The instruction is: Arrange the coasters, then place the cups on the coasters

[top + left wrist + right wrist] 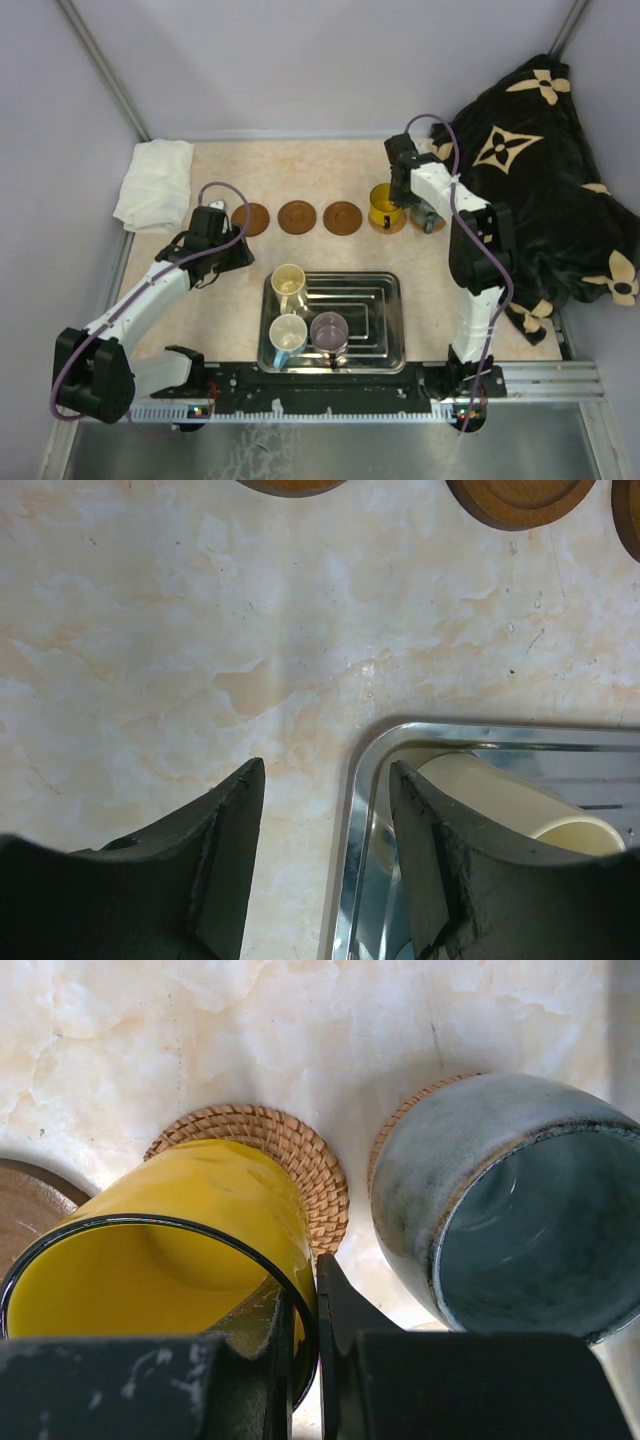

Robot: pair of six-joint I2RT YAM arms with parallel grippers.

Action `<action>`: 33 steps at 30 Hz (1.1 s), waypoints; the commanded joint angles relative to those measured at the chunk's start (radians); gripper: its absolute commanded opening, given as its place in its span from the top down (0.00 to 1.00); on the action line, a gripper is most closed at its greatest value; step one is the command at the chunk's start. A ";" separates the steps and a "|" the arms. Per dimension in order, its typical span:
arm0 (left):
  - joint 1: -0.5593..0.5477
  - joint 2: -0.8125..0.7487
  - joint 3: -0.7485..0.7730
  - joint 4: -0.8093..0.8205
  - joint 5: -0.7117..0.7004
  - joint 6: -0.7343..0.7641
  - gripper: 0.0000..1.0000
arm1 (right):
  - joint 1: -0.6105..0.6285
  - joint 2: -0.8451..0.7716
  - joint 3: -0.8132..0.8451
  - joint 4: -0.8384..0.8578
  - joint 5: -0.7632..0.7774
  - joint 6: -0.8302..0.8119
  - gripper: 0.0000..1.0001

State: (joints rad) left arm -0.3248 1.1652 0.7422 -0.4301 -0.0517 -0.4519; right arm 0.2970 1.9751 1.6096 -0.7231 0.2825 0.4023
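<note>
Left arm [140,300]: from its base at the near left, my white link reaches far and to the right, ending in a black wrist. Left gripper [325,870]: pointed downward, my two dark fingers [225,860] stand apart with an open gap between them.

Right arm [478,300]: from its base at the near right it runs up to a black elbow, then my forearm reaches far and to the left. Right gripper [305,1335]: my jaws are pinched on the rim of the yellow cup [180,1210], one finger inside the wall, the other outside.

My two grippers are well apart, the left one nearer than the right.
</note>
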 commanded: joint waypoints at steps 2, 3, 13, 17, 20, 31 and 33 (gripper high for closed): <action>-0.005 0.001 0.028 -0.004 -0.006 0.005 0.41 | -0.009 -0.010 0.011 0.053 0.000 0.001 1.00; -0.005 0.001 0.027 -0.004 -0.006 0.005 0.41 | -0.009 -0.009 0.010 0.053 -0.001 0.002 1.00; -0.005 -0.008 0.018 -0.004 -0.012 0.006 0.41 | -0.015 -0.007 -0.009 0.057 0.014 0.003 1.00; -0.005 -0.006 0.020 -0.004 -0.011 0.005 0.41 | -0.016 -0.006 -0.019 0.063 0.015 0.003 1.00; -0.005 -0.006 0.019 -0.005 -0.011 0.007 0.41 | -0.016 -0.003 -0.024 0.069 0.014 0.006 1.00; -0.005 -0.012 0.016 -0.010 -0.021 0.009 0.41 | -0.018 0.025 -0.028 0.076 0.003 0.007 1.00; -0.005 -0.011 0.016 -0.010 -0.021 0.011 0.41 | -0.017 0.022 -0.035 0.076 0.003 0.009 0.93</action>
State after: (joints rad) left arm -0.3248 1.1656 0.7422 -0.4305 -0.0605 -0.4511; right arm 0.2848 1.9835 1.5780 -0.6956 0.2817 0.4038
